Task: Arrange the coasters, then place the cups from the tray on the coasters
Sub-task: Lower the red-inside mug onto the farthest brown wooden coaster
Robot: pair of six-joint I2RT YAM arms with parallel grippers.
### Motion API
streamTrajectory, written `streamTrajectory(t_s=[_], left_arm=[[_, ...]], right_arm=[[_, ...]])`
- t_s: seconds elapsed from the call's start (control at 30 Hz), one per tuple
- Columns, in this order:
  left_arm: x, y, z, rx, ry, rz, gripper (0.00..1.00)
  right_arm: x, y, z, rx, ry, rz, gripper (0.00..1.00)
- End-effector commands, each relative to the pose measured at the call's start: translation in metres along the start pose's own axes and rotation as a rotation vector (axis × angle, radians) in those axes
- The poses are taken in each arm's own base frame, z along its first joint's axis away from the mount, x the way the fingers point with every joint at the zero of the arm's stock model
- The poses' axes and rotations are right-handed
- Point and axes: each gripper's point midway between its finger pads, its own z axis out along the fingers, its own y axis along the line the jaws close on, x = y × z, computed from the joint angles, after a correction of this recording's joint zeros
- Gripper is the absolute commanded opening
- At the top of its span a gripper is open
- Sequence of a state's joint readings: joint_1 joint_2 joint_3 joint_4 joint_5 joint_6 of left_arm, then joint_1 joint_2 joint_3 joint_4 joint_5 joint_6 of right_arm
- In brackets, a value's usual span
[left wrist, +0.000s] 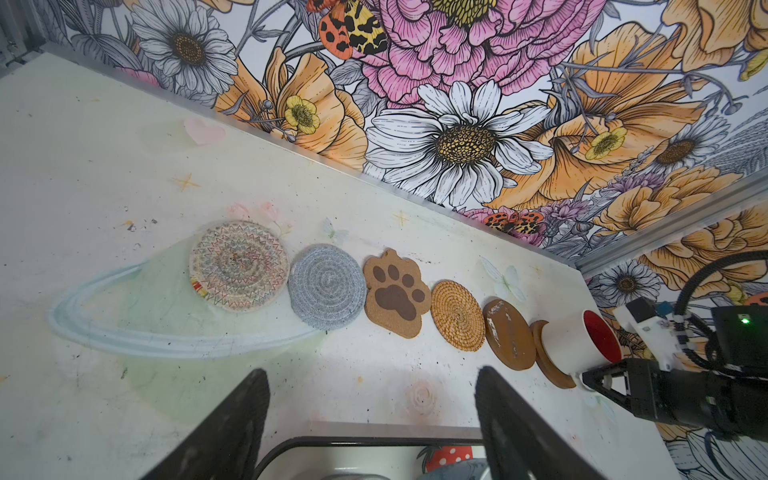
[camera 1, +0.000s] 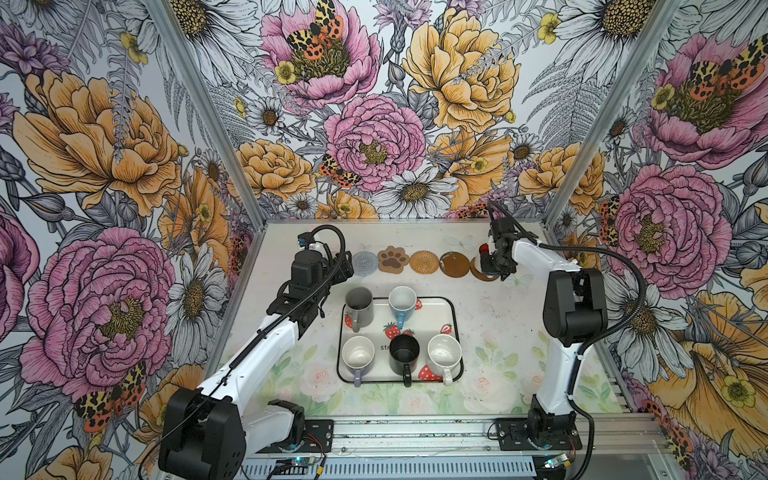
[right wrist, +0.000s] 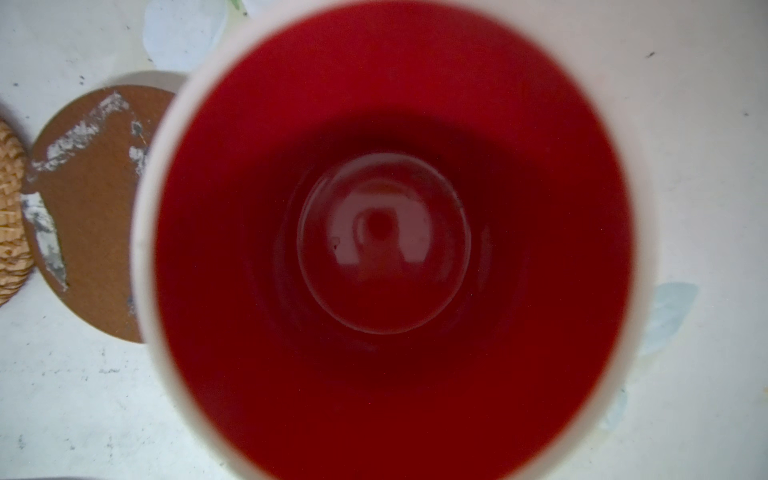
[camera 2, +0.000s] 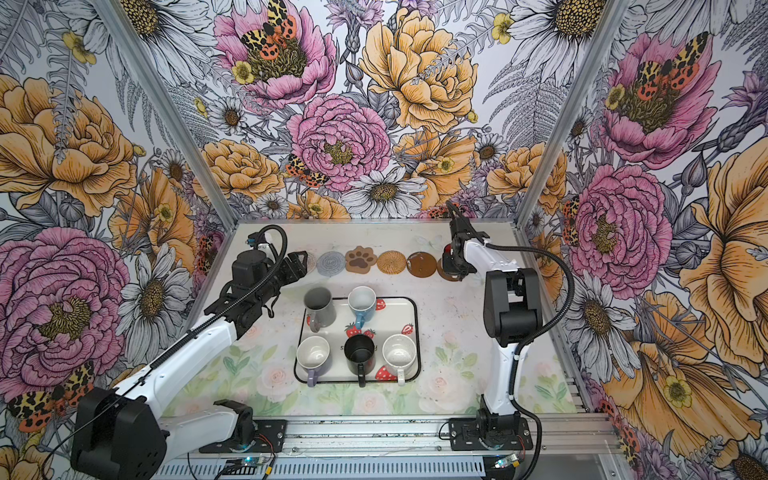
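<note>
Coasters point(left wrist: 395, 297) in a row; one cup delivered
Right gripper point(left wrist: 598, 378) pinched the red-lined cup point(left wrist: 577, 345) on the end coaster point(left wrist: 550, 368); left gripper point(left wrist: 371, 371) spread, empty; five cups point(camera 1: 404, 353) waited on the tray point(camera 1: 432, 313)

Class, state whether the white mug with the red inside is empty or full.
Empty: the right wrist view looks into the white mug and shows only its bare red bottom.
</note>
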State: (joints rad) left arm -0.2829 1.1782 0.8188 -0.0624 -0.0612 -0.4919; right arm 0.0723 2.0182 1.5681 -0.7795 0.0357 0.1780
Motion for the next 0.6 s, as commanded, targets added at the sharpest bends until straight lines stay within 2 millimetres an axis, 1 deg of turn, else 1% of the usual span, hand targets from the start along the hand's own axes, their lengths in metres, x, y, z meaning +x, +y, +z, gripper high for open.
streamTrajectory(t_s=[0.0, 0.1, 0.3, 0.57], left_arm=[[-0.0037, 0.0005, -0.0051, 0.015, -0.015, -0.009, 0.8], [-0.0041, 0.001, -0.0051, 0.015, -0.016, -0.01, 0.8], [-0.0039, 0.0002, -0.0052, 0.018, -0.015, -0.009, 0.8], [-0.0039, -0.0003, -0.0058, 0.02, -0.015, -0.008, 0.8]], right_arm=[[-0.0097, -0.0004, -0.0042, -0.002, -0.046, 0.013, 0.06], [-0.0086, -0.0005, -0.0039, -0.002, -0.044, 0.013, 0.11], [-0.0061, -0.0008, -0.0044, -0.002, -0.04, 0.017, 0.17], [-0.0039, -0.0003, -0.0073, -0.006, -0.042, 0.021, 0.31]])
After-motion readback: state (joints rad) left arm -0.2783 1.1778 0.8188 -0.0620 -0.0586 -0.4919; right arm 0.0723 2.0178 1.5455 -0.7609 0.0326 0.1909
